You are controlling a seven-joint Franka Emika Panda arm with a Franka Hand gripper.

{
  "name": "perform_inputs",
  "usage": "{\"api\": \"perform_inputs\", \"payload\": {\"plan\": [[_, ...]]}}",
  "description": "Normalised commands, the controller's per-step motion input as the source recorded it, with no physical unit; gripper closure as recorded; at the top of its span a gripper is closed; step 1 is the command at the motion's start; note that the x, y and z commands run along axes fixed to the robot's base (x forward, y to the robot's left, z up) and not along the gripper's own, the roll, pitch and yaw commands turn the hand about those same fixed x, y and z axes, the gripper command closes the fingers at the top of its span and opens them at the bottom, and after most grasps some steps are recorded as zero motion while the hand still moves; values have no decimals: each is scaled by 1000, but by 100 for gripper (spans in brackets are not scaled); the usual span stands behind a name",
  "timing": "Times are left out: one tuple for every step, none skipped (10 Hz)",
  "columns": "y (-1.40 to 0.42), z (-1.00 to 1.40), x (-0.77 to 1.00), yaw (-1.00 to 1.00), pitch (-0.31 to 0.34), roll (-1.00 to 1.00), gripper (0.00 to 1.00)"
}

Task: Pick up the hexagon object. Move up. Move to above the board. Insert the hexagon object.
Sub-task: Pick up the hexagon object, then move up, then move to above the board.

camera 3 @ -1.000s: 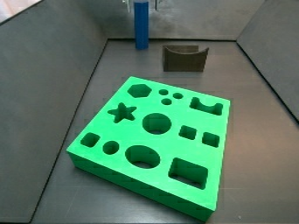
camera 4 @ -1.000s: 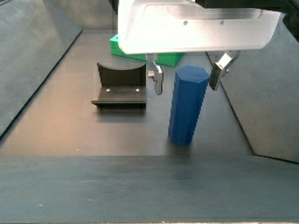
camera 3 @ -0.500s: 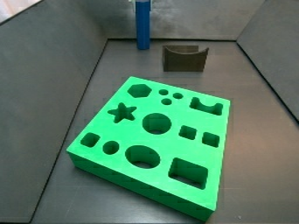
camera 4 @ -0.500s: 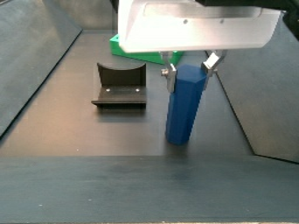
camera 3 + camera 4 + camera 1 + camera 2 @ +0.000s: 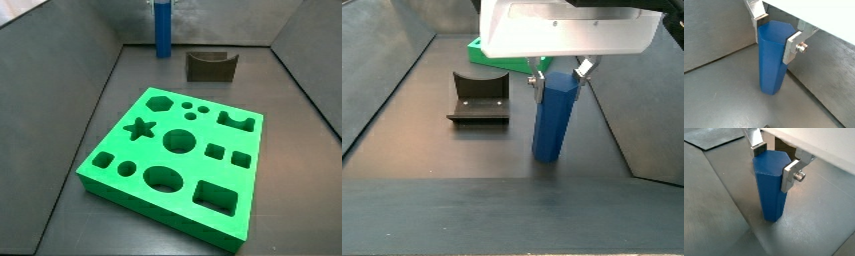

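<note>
Gripper (image 5: 776, 31), clamped on the upper end of the hexagon object (image 5: 772, 62), which stands upright on the floor at the far end of the scene. Fixture (image 5: 210, 65) just right of it; the board (image 5: 181, 160) lies well nearer.

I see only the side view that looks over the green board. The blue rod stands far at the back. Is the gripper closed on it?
Observer: Yes. In both wrist views the gripper has its silver fingers pressed on opposite sides of the tall blue hexagon rod, near its top.
Operator: Is it lifted?
Observer: Not visibly; in a wrist view its base seems to meet the grey floor.
Operator: Where is the board?
Observer: In a side view the bright green board lies beyond the dark L-shaped fixture.
</note>
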Motion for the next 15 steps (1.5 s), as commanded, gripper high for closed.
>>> {"api": "perform_inputs", "payload": {"plan": [[0,0,0,0,0,0,100],[0,0,0,0,0,0,100],[0,0,0,0,0,0,100],[0,833,0,0,0,0,100],[-65,856,-15,-33,-8,-14,100],[-50,723,-44,-31,9,3,100],[-36,633,-41,-29,17,19,100],[-11,376,-27,-14,41,48,100],[-9,271,-22,-8,54,55,100],[53,1000,54,246,247,-152,100],[55,1000,60,235,259,-146,100],[53,1000,62,176,237,-123,100],[50,1000,56,120,191,-90,100],[44,982,36,69,132,-50,100],[31,825,20,46,106,-25,100]]}}
